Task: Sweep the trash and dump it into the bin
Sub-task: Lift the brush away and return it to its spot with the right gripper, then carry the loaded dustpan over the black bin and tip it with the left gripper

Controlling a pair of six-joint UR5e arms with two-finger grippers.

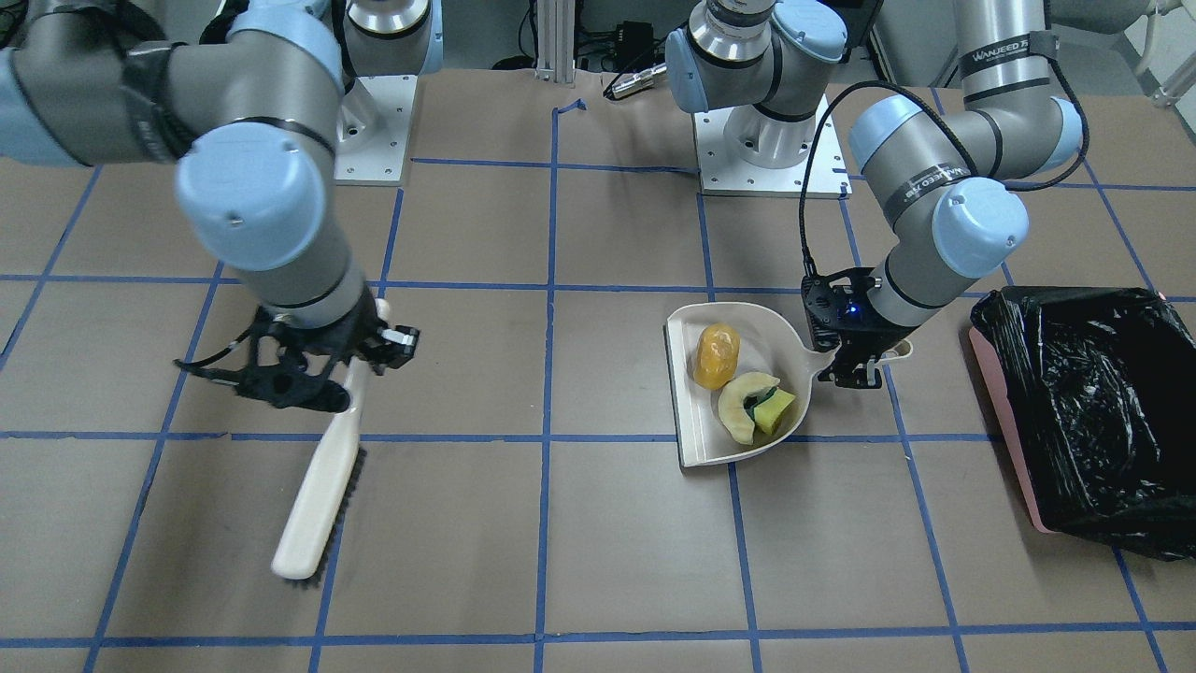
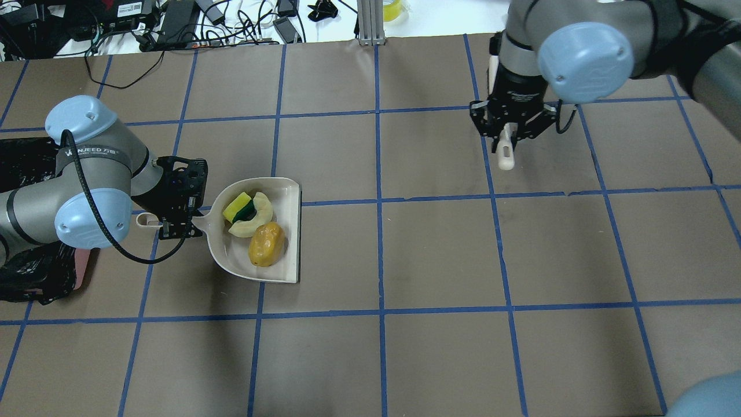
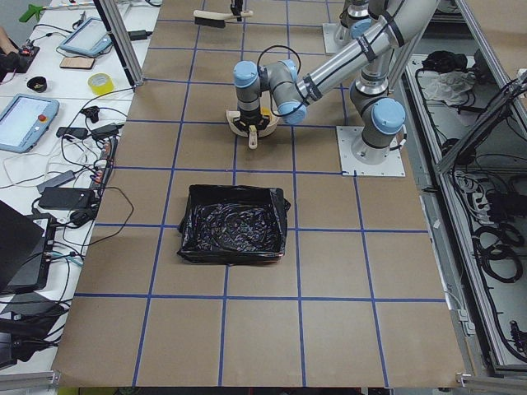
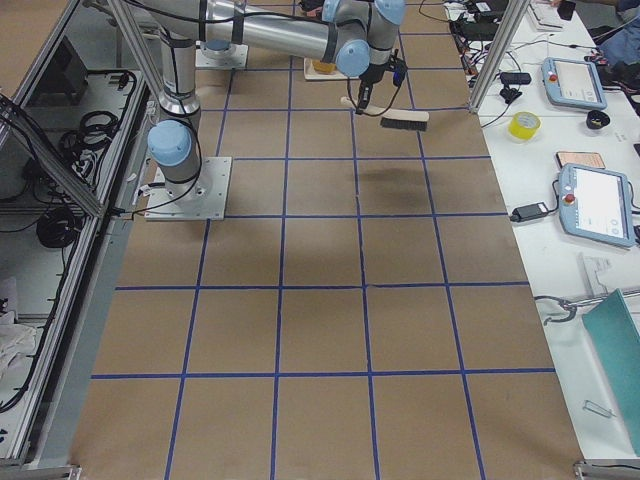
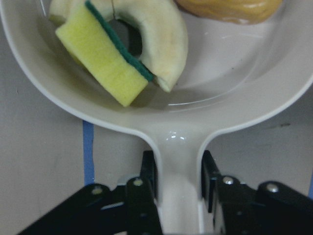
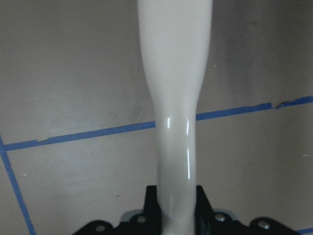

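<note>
Left hand (image 1: 852,372) grips dustpan (image 1: 693,422); arm band (image 1: 1004,47) reads WANJEED.

The dustpan (image 1: 690,421) is cream; its lump (image 1: 717,355) is orange-brown, its slice (image 1: 733,413) pale, its wedge (image 1: 775,409) yellow edged dark green. The bin (image 1: 1011,439) is pink, lined glossy black.

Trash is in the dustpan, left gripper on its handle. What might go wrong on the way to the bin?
1. The dustpan opens away from the bin; lifted with that lip low, the potato-like lump, nearest it, may roll out.
2. The left gripper clamps only the narrow handle, so the loaded pan might twist in its grip.
3. The melon-like slice and sponge wedge lean on each other and could tumble past the bin's rim.
</note>
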